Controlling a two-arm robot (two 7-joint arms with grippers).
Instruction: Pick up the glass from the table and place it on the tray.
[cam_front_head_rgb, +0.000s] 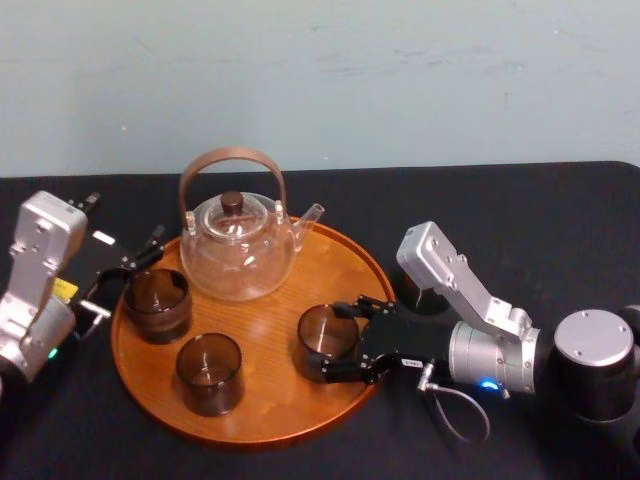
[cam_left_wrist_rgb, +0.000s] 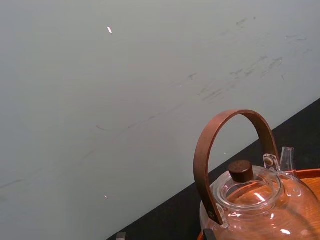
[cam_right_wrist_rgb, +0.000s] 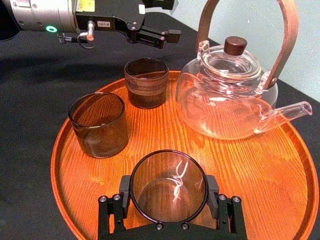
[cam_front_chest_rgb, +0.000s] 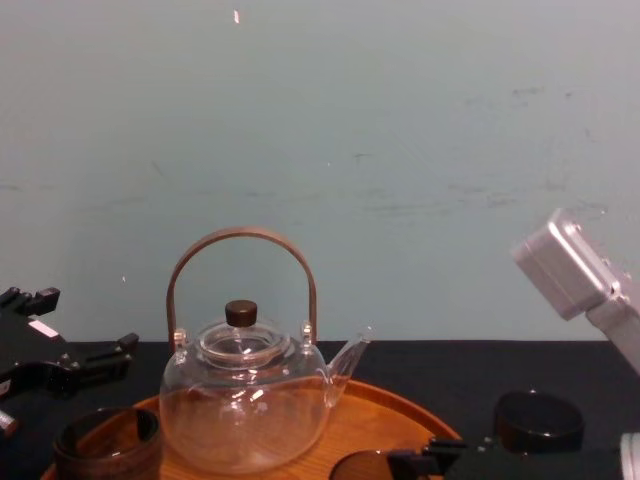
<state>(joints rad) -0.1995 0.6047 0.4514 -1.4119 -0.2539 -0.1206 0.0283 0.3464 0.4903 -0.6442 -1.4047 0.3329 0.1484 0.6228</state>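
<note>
A smoky brown glass (cam_front_head_rgb: 322, 338) stands on the right part of the round wooden tray (cam_front_head_rgb: 270, 405), which lies on the black table (cam_front_head_rgb: 520, 220). My right gripper (cam_front_head_rgb: 338, 342) reaches in from the right and is shut on it, one finger touching each side. The right wrist view looks down into this glass (cam_right_wrist_rgb: 167, 187), with the black fingers (cam_right_wrist_rgb: 125, 195) pressed to its wall over the tray (cam_right_wrist_rgb: 260, 165). My left gripper (cam_front_head_rgb: 128, 275) hangs open at the tray's left rim with nothing between its fingers; it also appears as the left gripper (cam_right_wrist_rgb: 167, 22) beyond the far glasses.
A clear glass teapot (cam_front_head_rgb: 240, 245) with a brown arched handle stands at the back of the tray. Two more brown glasses (cam_front_head_rgb: 158, 303) (cam_front_head_rgb: 210, 372) stand on the tray's left and front. A black round object (cam_front_head_rgb: 420, 295) sits on the cloth behind my right arm.
</note>
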